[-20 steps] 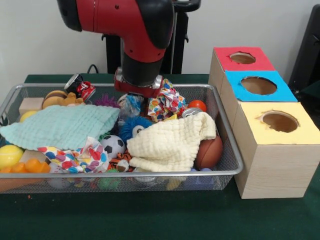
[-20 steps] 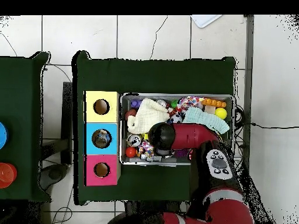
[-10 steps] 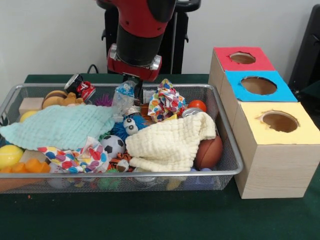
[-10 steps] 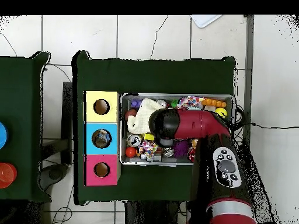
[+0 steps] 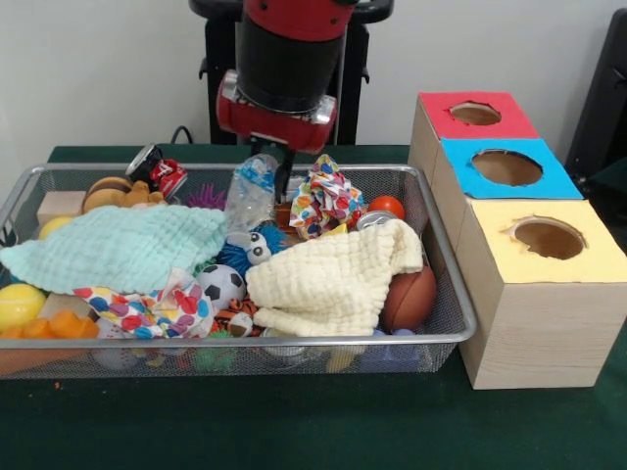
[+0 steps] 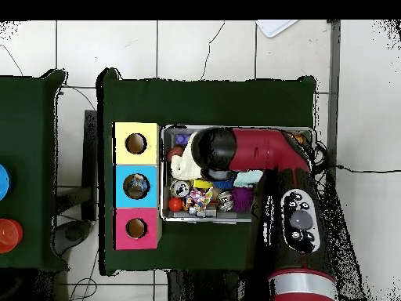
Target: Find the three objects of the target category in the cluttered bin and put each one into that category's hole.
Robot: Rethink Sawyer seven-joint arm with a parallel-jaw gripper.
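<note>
A crumpled clear plastic bottle [image 5: 251, 190] with a blue label hangs over the back middle of the wire bin [image 5: 446, 279]. My gripper [image 5: 274, 176] is shut on its upper end, one dark finger showing beside it. The bottle's lower end is just above the blue fuzzy toy [image 5: 245, 250]. In the overhead view the red arm [image 6: 235, 150] hides both gripper and bottle. To the right stand three wooden boxes with a red hole [image 5: 475, 113], a blue hole [image 5: 506, 167] and a yellow hole [image 5: 549, 238]; something lies inside the blue hole [image 6: 135, 186].
The bin holds a mint cloth [image 5: 122, 245], a cream cloth [image 5: 333, 279], a patterned cloth [image 5: 328, 201], a soccer ball [image 5: 222, 285], a brown football [image 5: 409, 297], a red ball [image 5: 388, 206], a yellow ball [image 5: 20, 304] and cans [image 5: 157, 168].
The gripper has risen out of the clutter with the bottle in it and shifted slightly right. The blue fuzzy toy below is now uncovered.
</note>
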